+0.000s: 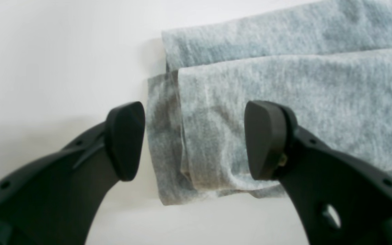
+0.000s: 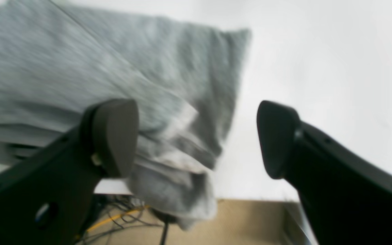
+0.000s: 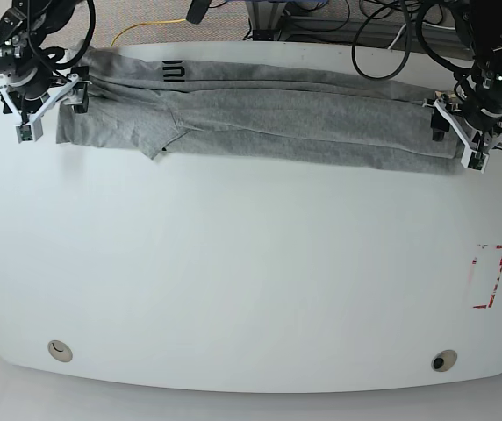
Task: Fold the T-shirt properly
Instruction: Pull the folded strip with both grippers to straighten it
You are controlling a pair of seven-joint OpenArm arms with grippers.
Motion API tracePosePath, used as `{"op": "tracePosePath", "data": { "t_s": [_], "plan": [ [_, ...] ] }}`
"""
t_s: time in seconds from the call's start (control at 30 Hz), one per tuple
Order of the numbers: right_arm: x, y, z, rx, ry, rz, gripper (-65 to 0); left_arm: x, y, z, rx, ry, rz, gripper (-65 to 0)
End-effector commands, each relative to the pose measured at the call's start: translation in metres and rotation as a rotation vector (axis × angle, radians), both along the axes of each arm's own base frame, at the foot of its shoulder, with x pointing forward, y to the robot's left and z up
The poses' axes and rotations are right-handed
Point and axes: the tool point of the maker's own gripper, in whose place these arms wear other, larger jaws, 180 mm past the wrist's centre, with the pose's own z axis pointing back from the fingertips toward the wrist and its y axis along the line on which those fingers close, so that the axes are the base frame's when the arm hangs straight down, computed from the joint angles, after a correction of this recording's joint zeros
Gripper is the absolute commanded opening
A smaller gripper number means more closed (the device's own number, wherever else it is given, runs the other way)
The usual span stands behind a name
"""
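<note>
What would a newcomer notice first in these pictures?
First, the grey T-shirt, folded into a long narrow band along the far edge of the white table, with black lettering near its top. Next, an open end effector at each end: the left end effector over layered cloth edges, the right end effector where a corner hangs over the table's edge.

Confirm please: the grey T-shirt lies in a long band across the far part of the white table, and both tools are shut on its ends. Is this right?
Not quite. Both wrist views show the left tool and right tool open, gripping nothing. The T-shirt does lie in a long band across the far part of the table.
</note>
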Motion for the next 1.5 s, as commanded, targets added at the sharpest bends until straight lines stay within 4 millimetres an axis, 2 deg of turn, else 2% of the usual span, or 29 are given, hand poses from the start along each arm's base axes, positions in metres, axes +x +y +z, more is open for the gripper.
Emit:
{"op": "tracePosePath", "data": {
  "t_s": [0.0,0.13,0.23,0.4,0.5,0.63,0.8,0.9,0.97,1.1,1.33,1.47],
  "plan": [
    [0.016,0.015,0.020,0.082,-0.118,0.045,-15.9,0.008,0.000,0.012,0.005,-0.046,-0.010,-22.9],
    [0.025,0.045,0.026,0.193,-0.159,0.128,-20.5,0.012,-0.012,0.017,-0.017,-0.075,-0.017,-22.9],
    [0.028,0.061,0.023,0.229,-0.158,0.168,-27.7,0.014,-0.022,0.023,-0.025,-0.101,-0.022,-22.9],
    [0.029,0.091,0.006,0.233,-0.094,0.237,-48.0,0.014,-0.027,0.022,-0.042,-0.105,-0.019,-22.9],
    [0.024,0.093,-0.009,0.192,-0.031,0.235,-55.5,0.013,-0.027,0.020,-0.043,-0.101,-0.015,-22.9],
    [0.017,0.087,-0.031,0.141,0.049,0.209,-56.1,0.009,-0.026,0.014,-0.050,-0.080,-0.007,-22.9],
    [0.014,0.099,-0.065,0.138,0.121,0.246,-56.3,-0.005,-0.016,-0.026,-0.099,0.030,0.038,-22.9],
    [0.013,0.094,-0.079,0.139,0.133,0.231,-56.3,-0.011,-0.011,-0.042,-0.115,0.077,0.056,-22.9],
    [0.013,0.090,-0.088,0.146,0.137,0.222,-56.3,-0.006,-0.012,-0.045,-0.133,0.077,0.065,-22.9],
    [0.028,0.081,-0.094,0.149,0.133,0.208,-56.3,-0.001,-0.010,-0.055,-0.158,0.093,0.083,-22.9],
    [0.052,0.062,-0.090,0.131,0.107,0.198,-56.3,0.028,-0.010,-0.052,-0.198,0.055,0.097,-22.9],
    [0.057,0.060,-0.086,0.122,0.093,0.202,-56.3,0.039,-0.015,-0.032,-0.180,0.002,0.030,-22.4]
  ]
}}
